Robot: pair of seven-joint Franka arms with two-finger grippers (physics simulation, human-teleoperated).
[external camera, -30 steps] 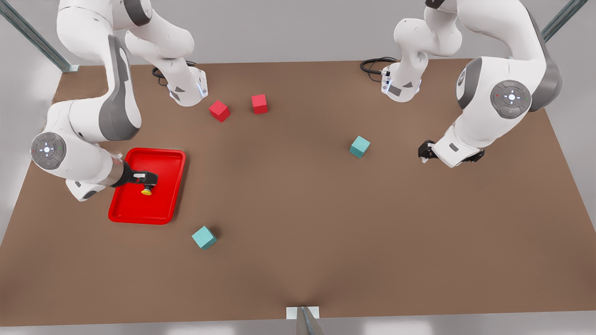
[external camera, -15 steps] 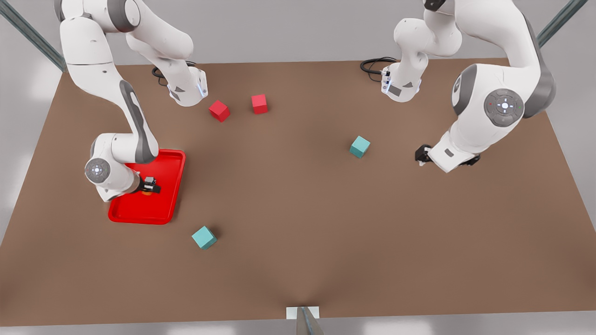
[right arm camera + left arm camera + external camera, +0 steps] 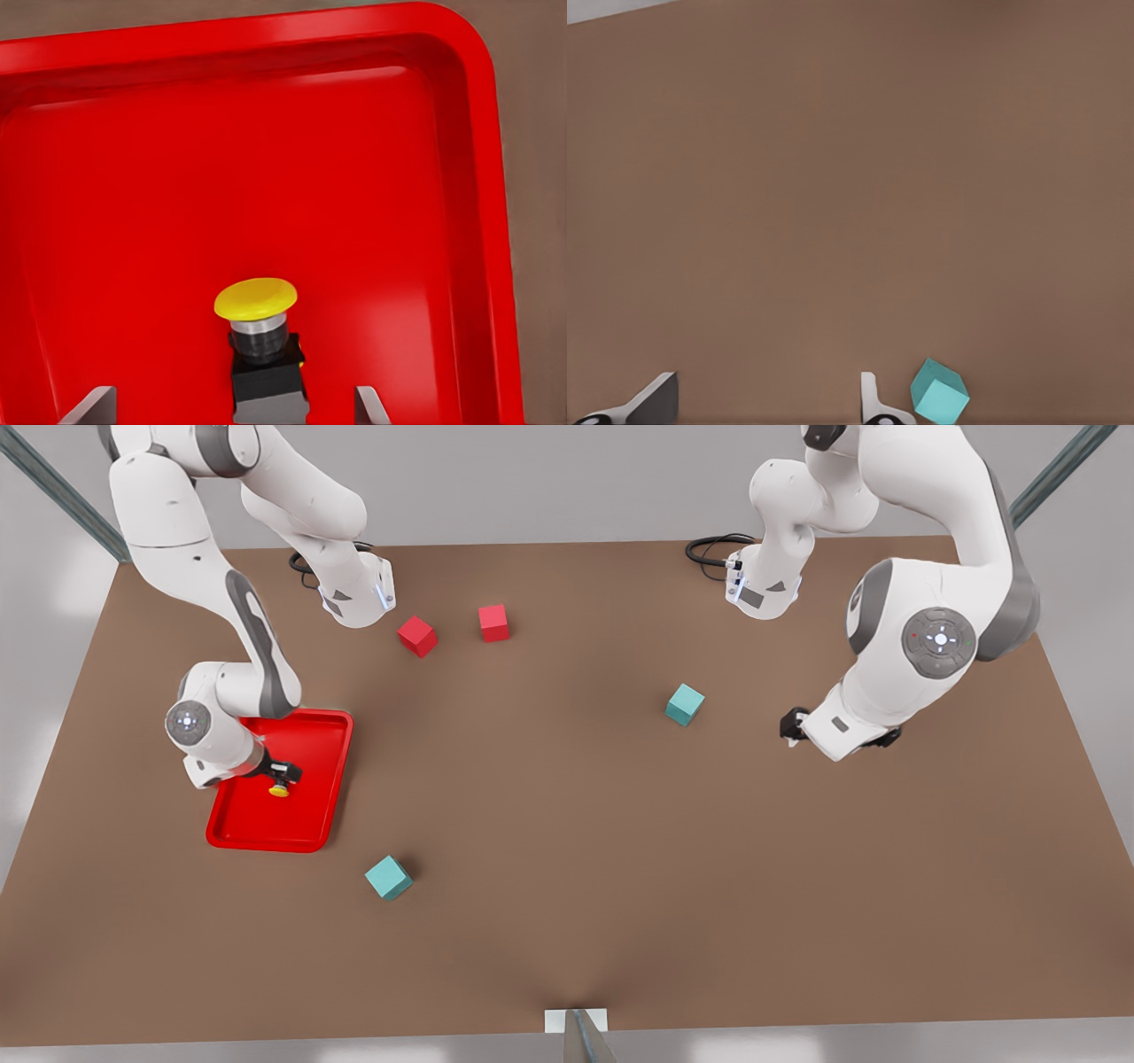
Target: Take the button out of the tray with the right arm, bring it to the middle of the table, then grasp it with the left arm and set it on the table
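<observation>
Straddling the button (image 3: 262,354) inside the tray (image 3: 478,177), the right gripper (image 3: 235,409) is waiting spread, fingers flanking its body; its cap is pointing away from the wrist. The left gripper (image 3: 766,403) is hanging unclenched, empty, well apart.

On the front view's left, the right gripper (image 3: 282,776) hangs over the tray (image 3: 312,731) — directly above the button (image 3: 279,789). The left gripper (image 3: 789,726) hovers above bare table (image 3: 567,850), near a teal cube (image 3: 685,704).

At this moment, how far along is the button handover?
Nothing is finished. The button lies in the red tray, between the open fingers of the right end effector, not yet gripped. The left end effector waits open near a teal cube. Lifting, carrying to mid-table, handover and placing remain.
</observation>
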